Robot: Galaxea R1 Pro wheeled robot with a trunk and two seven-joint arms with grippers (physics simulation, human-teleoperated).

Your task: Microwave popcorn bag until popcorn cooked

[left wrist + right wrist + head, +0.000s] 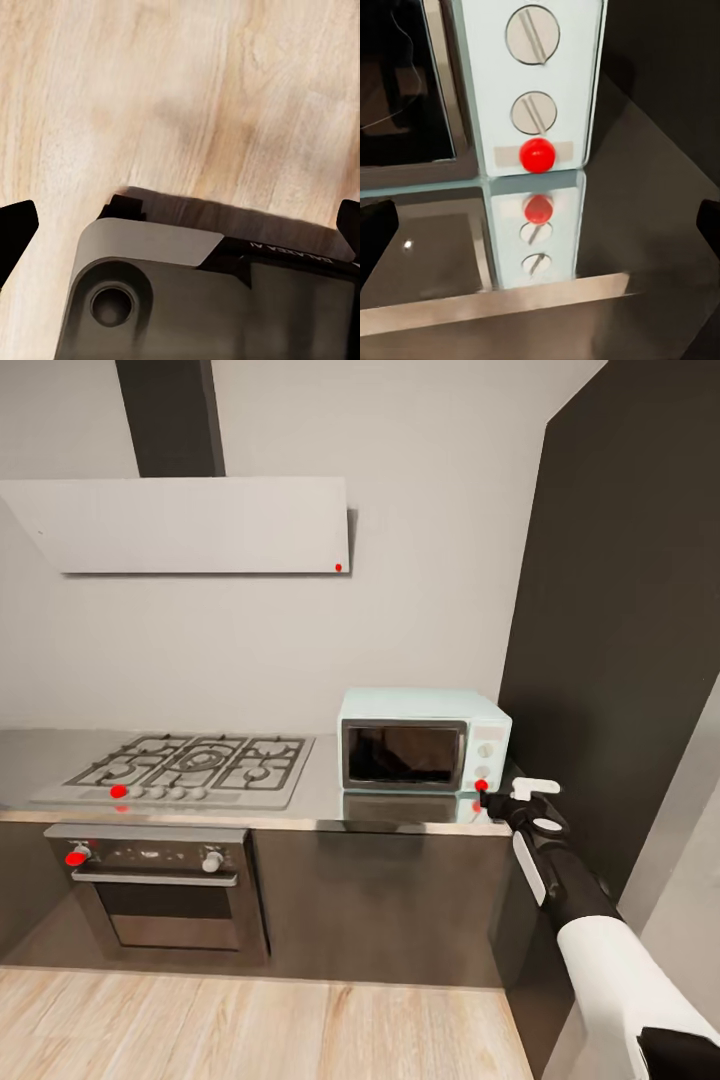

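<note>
The mint-blue microwave [425, 740] stands on the steel countertop [320, 792] with its dark glass door shut. My right gripper [505, 796] hovers just in front of the microwave's lower right corner, by the red indicator light [481, 785]. In the right wrist view the gripper [540, 232] is open, its fingertips [375, 240] wide apart, facing the red light [538, 154] below two round knobs [534, 112]. My left gripper [180, 225] hangs open over the wooden floor [187, 97]. The popcorn bag and the popcorn are out of view.
A gas hob [180, 765] lies left of the microwave, with a black built-in oven [160, 890] under it and a white hood [190, 525] above. A tall dark cabinet wall [620, 660] rises right beside my right arm. My own base [210, 300] is below the left gripper.
</note>
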